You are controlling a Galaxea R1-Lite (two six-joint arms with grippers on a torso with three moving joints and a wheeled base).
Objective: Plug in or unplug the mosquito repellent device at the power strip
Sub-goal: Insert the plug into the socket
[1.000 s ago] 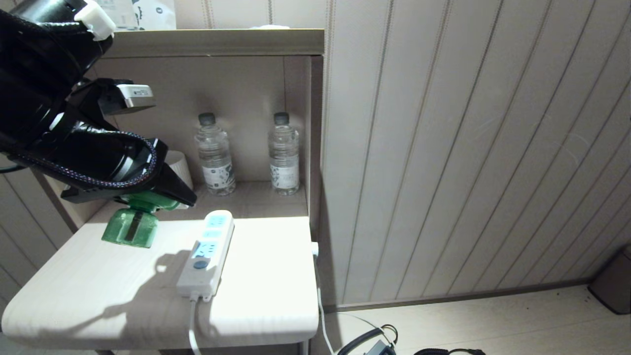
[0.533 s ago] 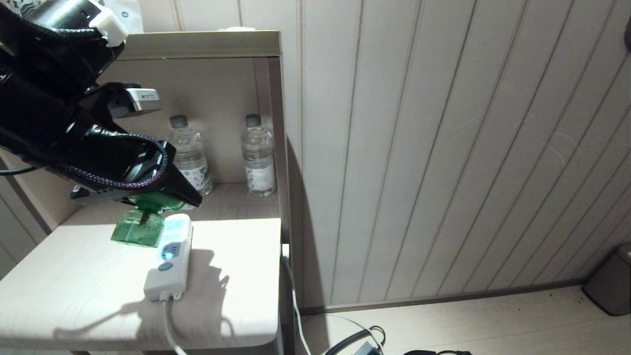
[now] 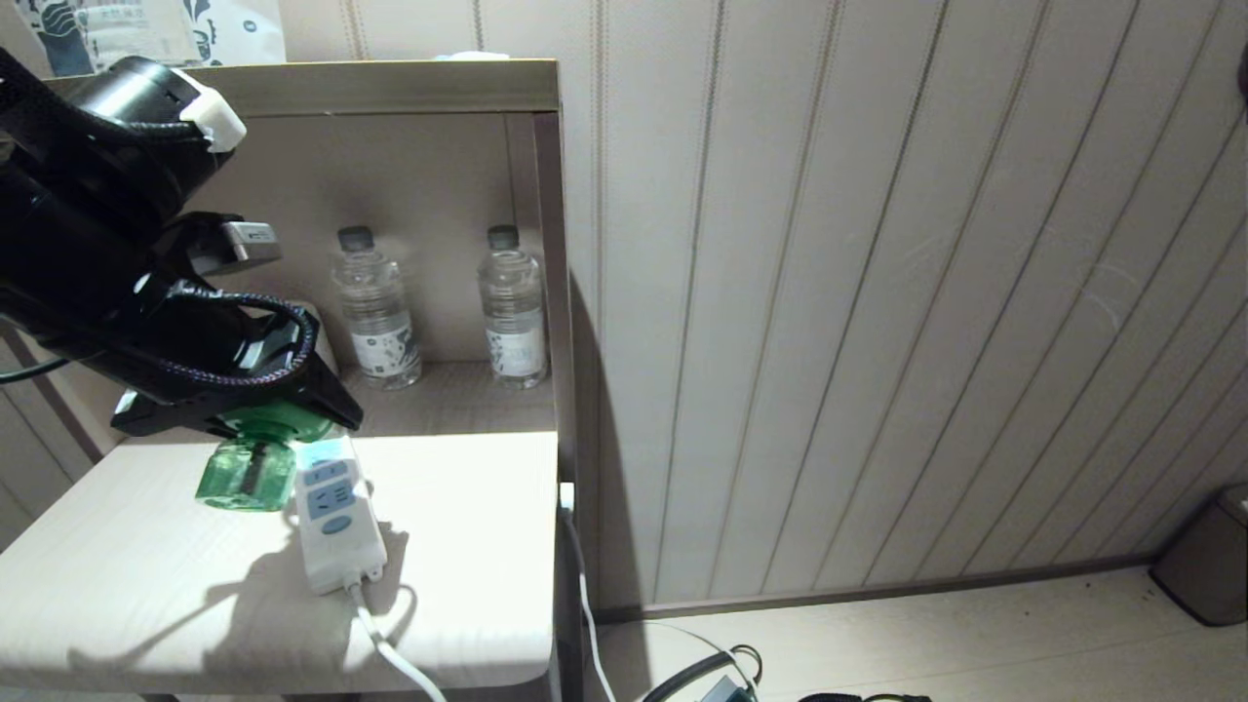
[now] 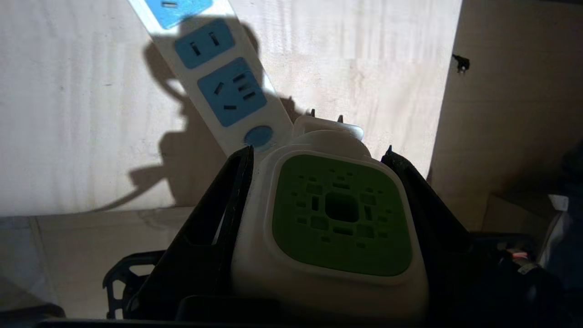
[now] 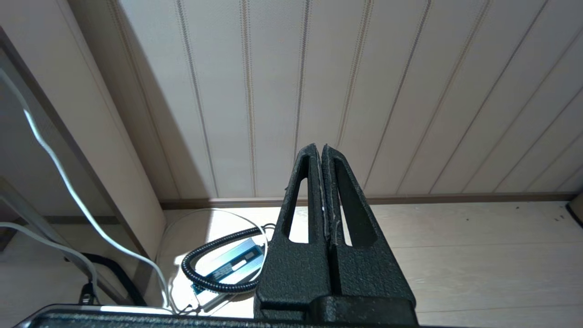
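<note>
My left gripper (image 3: 263, 421) hangs over the back left of the pale wooden table (image 3: 146, 585), shut on the white head of the mosquito repellent device (image 3: 244, 473). Its green bottle dangles below the fingers, just left of the power strip (image 3: 331, 517). In the left wrist view the black fingers flank the device's green vented top (image 4: 341, 214), with my left gripper (image 4: 319, 150) shut on its sides, and two prong tips show bare beyond it. The power strip (image 4: 227, 91) lies on the table with its blue sockets empty. My right gripper (image 5: 319, 148) is shut and empty over the floor, out of the head view.
Two clear water bottles (image 3: 375, 312) (image 3: 514, 307) stand in the niche behind the table, under a shelf (image 3: 390, 83). The strip's white cord (image 3: 390, 653) runs off the front edge. Coiled cables and an adapter (image 5: 218, 269) lie on the floor, with a bin (image 3: 1204, 565) at far right.
The camera swung, shifting the scene left. My left gripper carried the device a little left and down. The power strip swivelled, its far end going left and its cord end right.
</note>
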